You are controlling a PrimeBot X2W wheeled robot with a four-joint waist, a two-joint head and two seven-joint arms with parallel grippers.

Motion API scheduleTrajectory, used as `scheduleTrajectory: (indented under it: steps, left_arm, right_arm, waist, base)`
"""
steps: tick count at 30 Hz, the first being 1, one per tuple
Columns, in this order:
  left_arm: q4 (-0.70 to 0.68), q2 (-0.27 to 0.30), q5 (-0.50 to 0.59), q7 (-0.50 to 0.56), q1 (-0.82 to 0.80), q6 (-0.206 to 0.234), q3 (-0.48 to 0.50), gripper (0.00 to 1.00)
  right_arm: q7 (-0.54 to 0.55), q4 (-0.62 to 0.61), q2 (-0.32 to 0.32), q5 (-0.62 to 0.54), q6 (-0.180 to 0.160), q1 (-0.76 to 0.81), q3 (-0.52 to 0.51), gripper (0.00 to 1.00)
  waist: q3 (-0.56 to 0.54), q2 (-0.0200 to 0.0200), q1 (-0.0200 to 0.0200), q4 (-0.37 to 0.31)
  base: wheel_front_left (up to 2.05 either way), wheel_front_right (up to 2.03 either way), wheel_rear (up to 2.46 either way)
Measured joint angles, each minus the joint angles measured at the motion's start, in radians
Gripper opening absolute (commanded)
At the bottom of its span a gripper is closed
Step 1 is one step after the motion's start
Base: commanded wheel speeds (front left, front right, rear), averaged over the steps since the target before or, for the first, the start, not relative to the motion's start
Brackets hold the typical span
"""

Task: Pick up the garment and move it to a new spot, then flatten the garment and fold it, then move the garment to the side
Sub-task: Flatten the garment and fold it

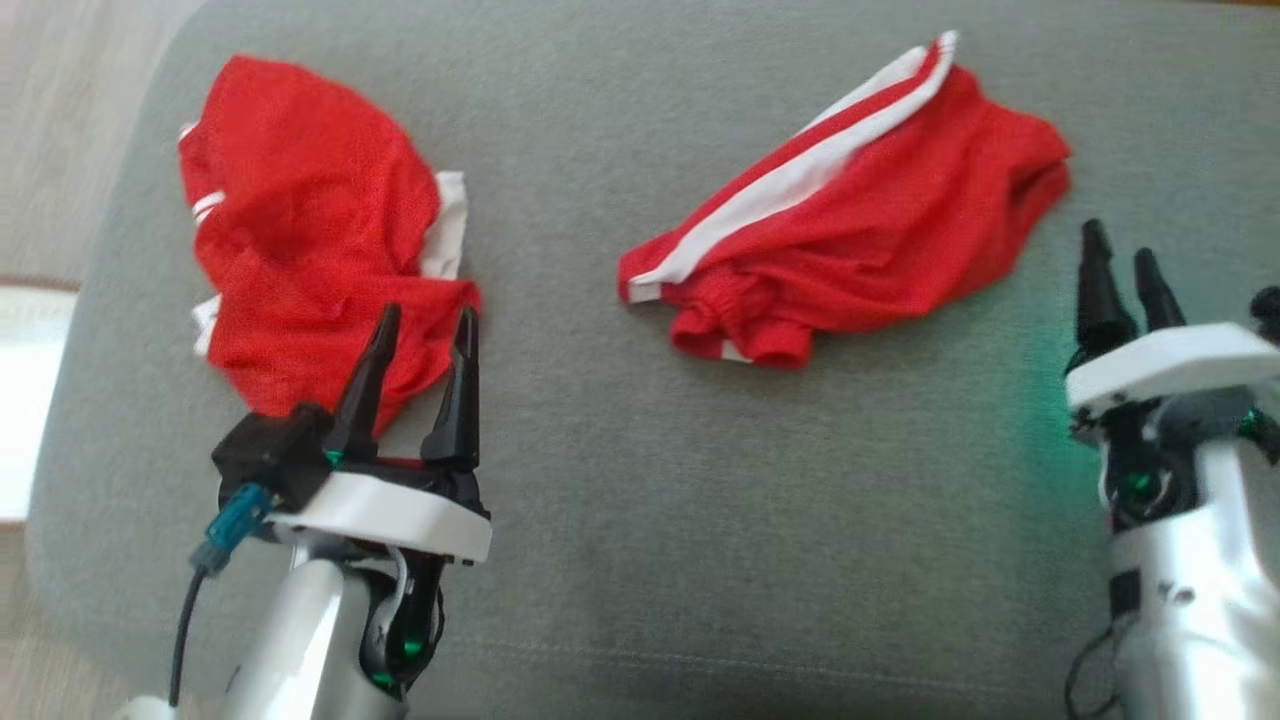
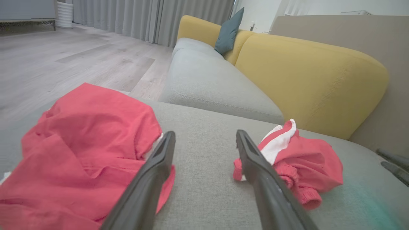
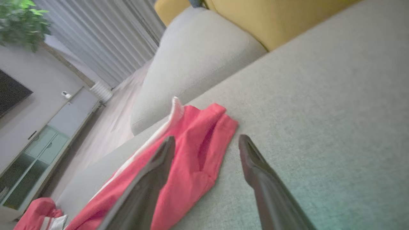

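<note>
Garment one, the crumpled red garment (image 1: 310, 270), lies at the upper left of the head view. Its left side comes near the rounded left edge of the grey seat cushion (image 1: 640, 520), and beyond that edge you see pale floor (image 1: 60, 120). The striped red garment (image 1: 880, 230), with its white band, lies at the upper right, well apart from the first. Bare cushion runs between them down the middle of the frame. Your widest open room is the lower half of the head view, bare fabric from the centre down to the bottom edge. In the left wrist view a yellow back cushion (image 2: 306, 76) closes off the upper right, and a second grey cushion (image 2: 207, 83) meets yours along a seam.

Your left gripper (image 1: 428, 315) has its jaws spread and holds nothing. Its fingertips are over the lower edge of the crumpled red garment; you cannot tell whether they touch the cloth. Your right gripper (image 1: 1118, 242) is likewise spread and empty. It sits near the right edge of the frame, just beside the right end of the striped red garment and apart from it.

Count: two garments, two grippers, two grey cushions, two yellow back cushions, one teal pillow (image 2: 228, 32).
</note>
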Motion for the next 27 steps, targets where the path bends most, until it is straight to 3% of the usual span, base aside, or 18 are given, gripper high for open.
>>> scheduleTrajectory:
  steps: [9,15,27]
  left_arm:
    - [0.003,-0.001,-0.016,0.000,-0.034,0.000,-0.024,1.00]
    - [0.004,-0.002,-0.026,0.000,-0.040,0.000,-0.038,1.00]
    - [-0.004,-0.004,-0.026,0.000,-0.061,0.001,-0.082,1.00]
  right_arm:
    - [0.065,0.347,-0.001,0.018,0.000,-0.246,-0.185,1.00]
    - [0.049,0.548,-0.029,0.024,0.000,-0.410,-0.299,1.00]
    - [-0.014,0.709,-0.045,-0.091,-0.001,-0.534,-0.380,1.00]
  waist:
    - [0.053,0.0000,0.0001,0.085]
    - [0.079,0.0000,0.0000,0.129]
    - [0.103,0.0000,0.0000,0.166]
  base:
    - [0.00,0.00,0.00]
    - [0.00,0.00,0.00]
    - [0.00,0.00,0.00]
